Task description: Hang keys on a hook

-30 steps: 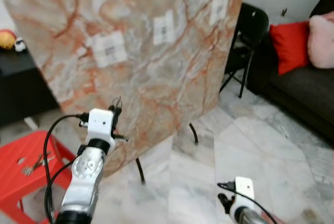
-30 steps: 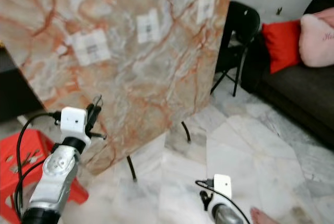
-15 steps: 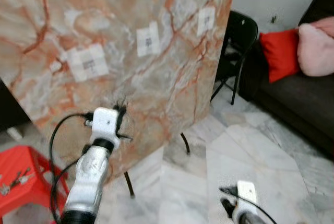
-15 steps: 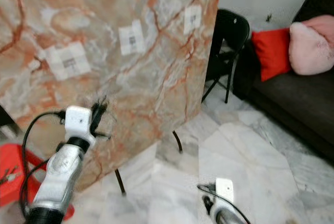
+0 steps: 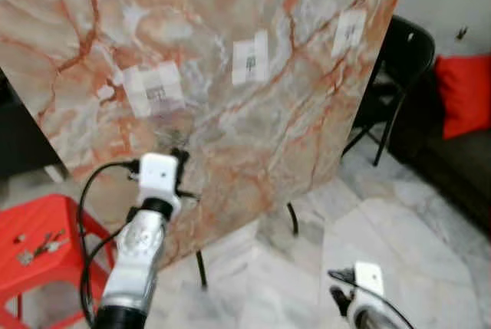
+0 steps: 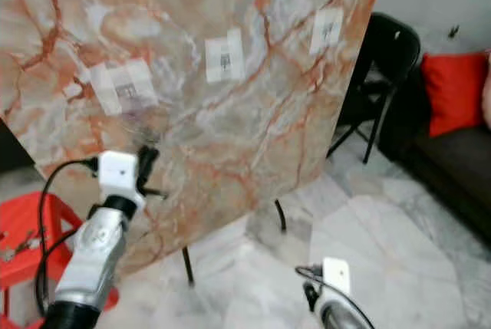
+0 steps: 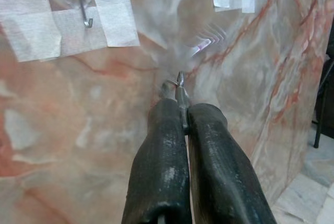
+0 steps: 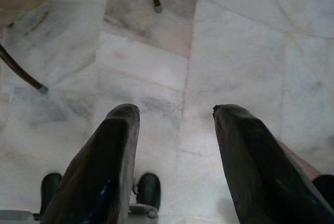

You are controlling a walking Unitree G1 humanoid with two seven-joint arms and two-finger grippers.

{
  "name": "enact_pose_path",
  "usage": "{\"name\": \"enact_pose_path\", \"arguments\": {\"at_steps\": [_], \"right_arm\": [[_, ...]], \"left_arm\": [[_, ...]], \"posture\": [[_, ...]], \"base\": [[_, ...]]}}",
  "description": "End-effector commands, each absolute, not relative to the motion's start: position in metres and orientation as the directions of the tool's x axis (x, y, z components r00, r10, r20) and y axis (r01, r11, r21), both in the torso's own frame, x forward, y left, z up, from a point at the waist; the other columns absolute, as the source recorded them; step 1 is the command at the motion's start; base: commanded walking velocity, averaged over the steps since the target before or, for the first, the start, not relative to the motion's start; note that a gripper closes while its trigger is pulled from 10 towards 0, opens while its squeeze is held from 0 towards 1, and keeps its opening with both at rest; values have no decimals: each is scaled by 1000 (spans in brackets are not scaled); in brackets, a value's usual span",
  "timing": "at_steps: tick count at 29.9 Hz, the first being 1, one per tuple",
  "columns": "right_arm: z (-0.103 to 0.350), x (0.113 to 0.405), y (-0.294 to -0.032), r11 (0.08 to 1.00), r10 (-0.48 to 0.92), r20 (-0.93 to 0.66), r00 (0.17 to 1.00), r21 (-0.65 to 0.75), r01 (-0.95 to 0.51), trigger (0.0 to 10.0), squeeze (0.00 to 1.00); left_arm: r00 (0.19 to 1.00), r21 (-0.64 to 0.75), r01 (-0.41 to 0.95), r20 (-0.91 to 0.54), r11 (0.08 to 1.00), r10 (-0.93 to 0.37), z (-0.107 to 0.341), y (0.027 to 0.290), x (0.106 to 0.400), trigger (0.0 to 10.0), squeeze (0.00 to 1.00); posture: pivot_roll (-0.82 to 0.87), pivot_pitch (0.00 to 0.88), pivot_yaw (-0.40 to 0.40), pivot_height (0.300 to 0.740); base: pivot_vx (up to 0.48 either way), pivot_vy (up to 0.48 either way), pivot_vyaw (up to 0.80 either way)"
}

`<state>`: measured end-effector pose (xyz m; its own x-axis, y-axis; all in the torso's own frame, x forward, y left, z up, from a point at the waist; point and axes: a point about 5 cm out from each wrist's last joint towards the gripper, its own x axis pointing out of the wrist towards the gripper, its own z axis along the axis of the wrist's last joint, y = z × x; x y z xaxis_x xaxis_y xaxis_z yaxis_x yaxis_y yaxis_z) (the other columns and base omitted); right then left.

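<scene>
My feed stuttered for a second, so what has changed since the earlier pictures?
The head camera has swung, shifting the whole scene. The left gripper, still shut on the metal keys, looks to have moved closer under the leftmost taped metal hook on the orange-veined marble board. The right gripper stays low and open over the floor.

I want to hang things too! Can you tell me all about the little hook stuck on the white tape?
The small silver metal J-shaped hook hangs from a clear round plastic pad, held under strips of white tape on the orange-veined marble board. Its curled tip points up and carries nothing. The left hand, shut on the thin metal key ring, is below it, apart.
</scene>
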<state>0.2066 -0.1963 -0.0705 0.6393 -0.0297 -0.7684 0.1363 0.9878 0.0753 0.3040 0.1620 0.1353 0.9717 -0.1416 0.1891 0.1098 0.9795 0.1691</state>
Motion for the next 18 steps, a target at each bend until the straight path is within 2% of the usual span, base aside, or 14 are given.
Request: {"name": "enact_pose_path", "arguments": {"at_steps": [1, 13, 18], "right_arm": [[-71, 207, -190, 987, -17, -772, 636, 89, 134, 10000, 0], [-71, 207, -191, 989, -15, -772, 635, 81, 122, 10000, 0], [-71, 207, -191, 990, -16, -774, 633, 78, 121, 10000, 0]], "left_arm": [[966, 169, 95, 221, 981, -132, 142, 165, 304, 10000, 0], [961, 168, 85, 245, 982, -125, 150, 162, 307, 10000, 0], [963, 171, 74, 244, 982, -115, 150, 163, 309, 10000, 0]], "posture": [[99, 0, -70, 740], [99, 0, -72, 740], [99, 0, -72, 740]], "base": [[0, 0, 0], [0, 0, 0], [0, 0, 751]]}}
